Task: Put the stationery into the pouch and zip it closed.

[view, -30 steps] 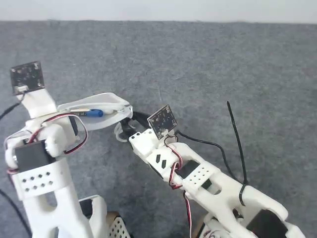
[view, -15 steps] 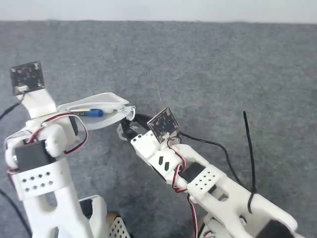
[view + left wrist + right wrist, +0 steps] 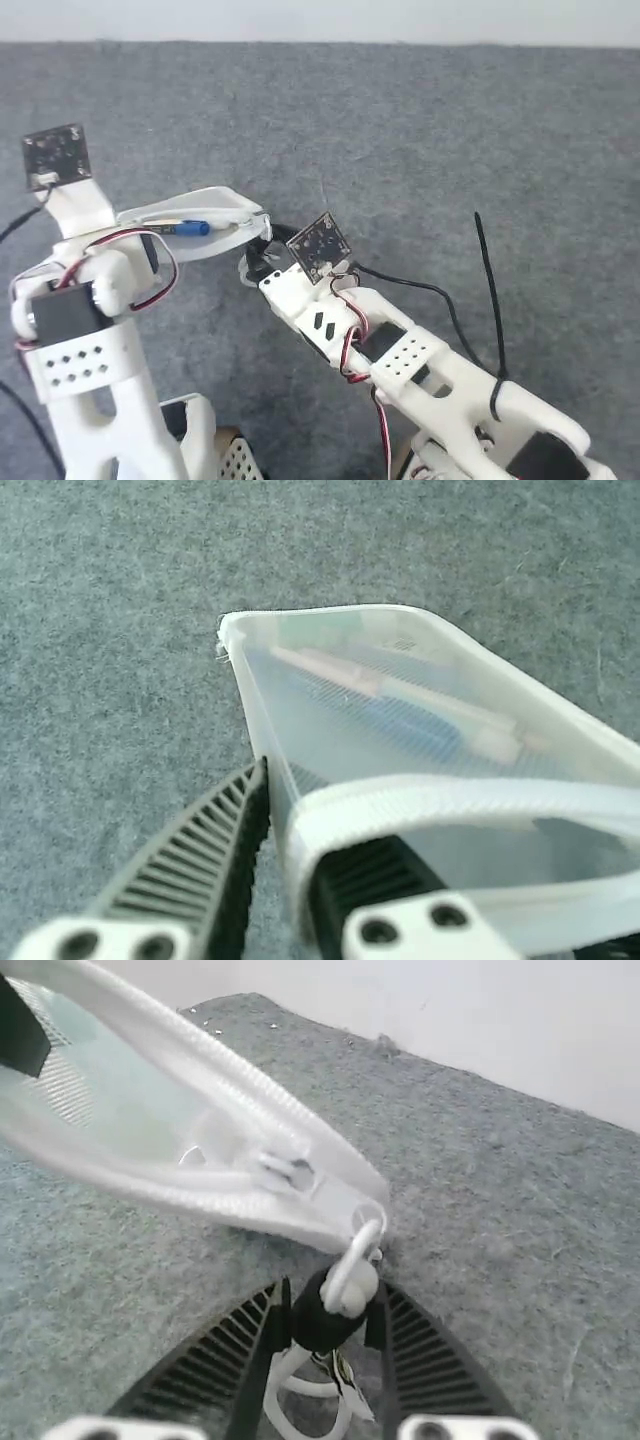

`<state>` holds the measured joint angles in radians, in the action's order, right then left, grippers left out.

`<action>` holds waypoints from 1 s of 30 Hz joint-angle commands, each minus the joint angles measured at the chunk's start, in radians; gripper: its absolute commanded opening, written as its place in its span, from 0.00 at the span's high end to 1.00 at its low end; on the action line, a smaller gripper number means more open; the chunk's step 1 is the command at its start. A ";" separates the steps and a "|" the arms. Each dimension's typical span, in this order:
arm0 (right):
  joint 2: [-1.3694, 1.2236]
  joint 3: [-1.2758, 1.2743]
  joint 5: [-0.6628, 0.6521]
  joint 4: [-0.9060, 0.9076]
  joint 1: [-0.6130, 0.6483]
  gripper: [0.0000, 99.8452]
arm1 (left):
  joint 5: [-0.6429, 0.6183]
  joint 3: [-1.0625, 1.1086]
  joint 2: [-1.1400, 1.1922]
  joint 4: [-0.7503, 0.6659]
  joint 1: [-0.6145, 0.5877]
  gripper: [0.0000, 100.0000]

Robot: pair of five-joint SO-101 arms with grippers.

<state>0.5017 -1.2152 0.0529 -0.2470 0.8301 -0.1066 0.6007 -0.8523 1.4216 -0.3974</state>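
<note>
- While left jaws clamp the pouch left of centre, a tug could free it.
- Right jaws, part open around zipper pull, may lose that tab.

Pouch end off-frame; stationery inside blurry thru wall

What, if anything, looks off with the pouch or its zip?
Nothing stands out. The left gripper is clamped on one end of the pouch, and the stationery lies inside it. The right gripper is part open around the zip pull at the other end. Nothing looks spilled or torn.
</note>
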 commanded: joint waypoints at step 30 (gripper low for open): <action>0.444 0.015 -0.187 0.565 0.065 0.99 | -0.002 -0.013 0.003 -0.025 0.009 0.99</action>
<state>0.7979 -1.2444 -0.0514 0.1304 0.8485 -0.1066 0.6007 -0.8523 1.4216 -0.3974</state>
